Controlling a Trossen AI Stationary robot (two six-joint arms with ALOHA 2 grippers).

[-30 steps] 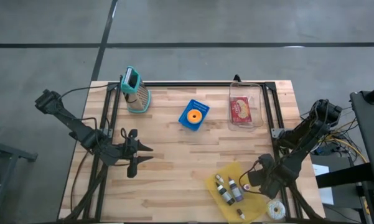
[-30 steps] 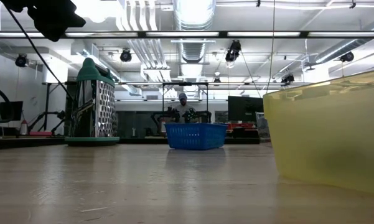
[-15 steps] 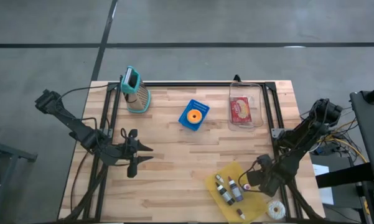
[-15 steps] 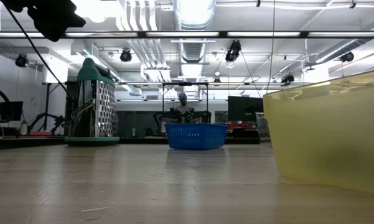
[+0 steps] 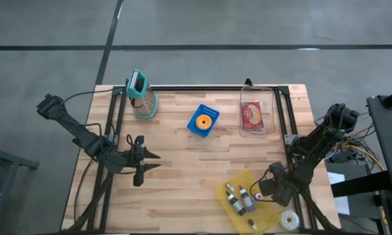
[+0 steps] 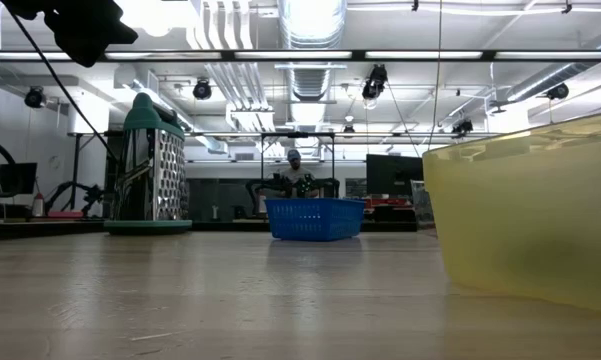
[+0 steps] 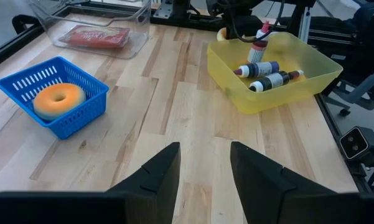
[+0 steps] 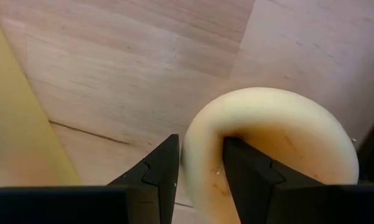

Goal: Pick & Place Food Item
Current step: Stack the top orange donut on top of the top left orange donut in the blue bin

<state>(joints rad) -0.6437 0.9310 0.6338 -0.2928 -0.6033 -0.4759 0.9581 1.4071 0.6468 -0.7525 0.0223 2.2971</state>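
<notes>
Wooden table [image 5: 182, 176]; right gripper [image 8: 199, 165] low beside yellow bin [image 5: 248, 202], fingers straddling pale donut [image 8: 274, 149] rim, narrowly parted. Left gripper [image 7: 202, 165] idle, parted, empty.

The left gripper [image 7: 204, 163] hangs over the bare planks of the wooden table [image 7: 193, 106], its two dark fingers [image 7: 160, 174] parted with nothing between them. Ahead of it a blue basket [image 7: 81, 112] holds an orange donut [image 7: 60, 101], and past that sits a clear container [image 7: 137, 43] with a red packet [image 7: 94, 37] inside. Well apart from the basket stands a yellow bin [image 7: 280, 93] holding small bottles [image 7: 269, 73] — four lying down, one upright — with the other arm [image 7: 236, 12] just behind it.
</notes>
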